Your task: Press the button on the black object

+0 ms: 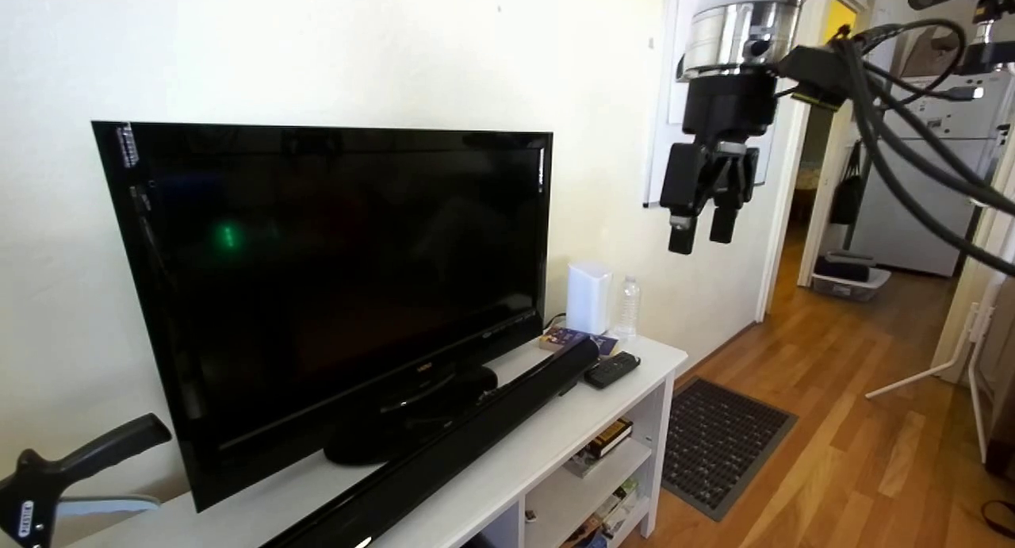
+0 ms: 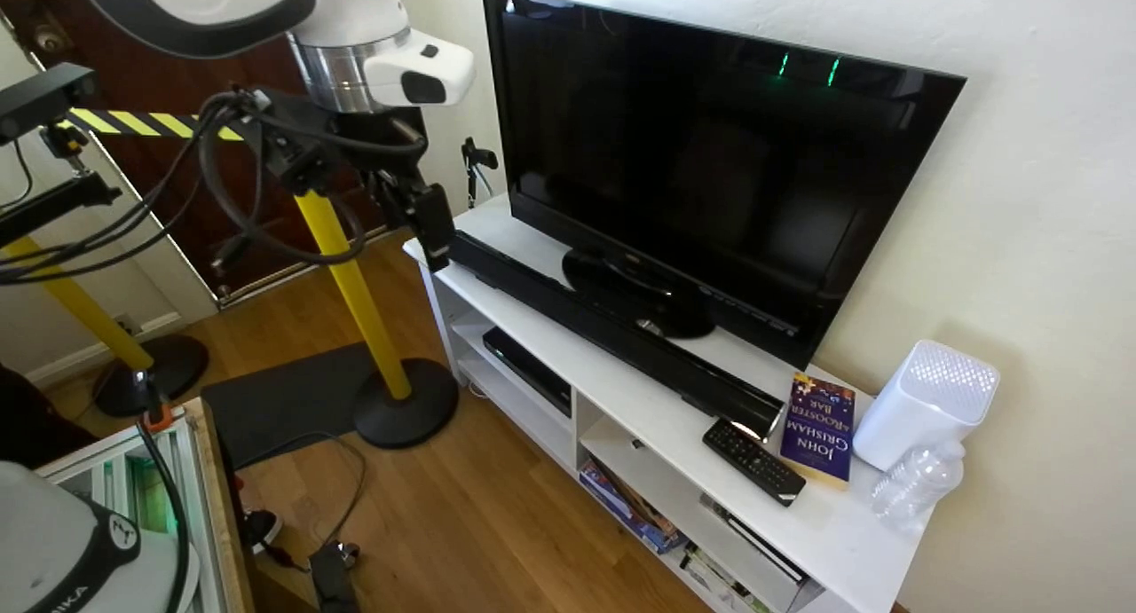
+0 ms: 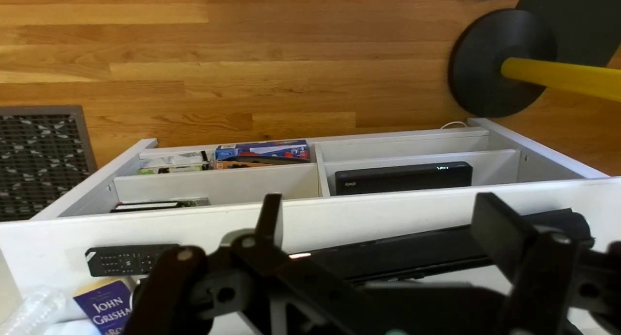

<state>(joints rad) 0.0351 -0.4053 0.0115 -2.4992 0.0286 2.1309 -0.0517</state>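
Which black object is meant cannot be told. A black remote with many buttons lies on the white stand; it also shows in an exterior view and in the wrist view. A long black soundbar lies along the stand and shows below my jaws in the wrist view. A large black TV stands behind it. A black box sits on a shelf. My gripper is raised above the stand, open and empty, touching nothing; its spread fingers show in the wrist view.
A book, a white speaker-like device and a clear bottle stand near the remote. The white stand has shelves with books and boxes. A yellow post rises near its end. Cables hang from the arm.
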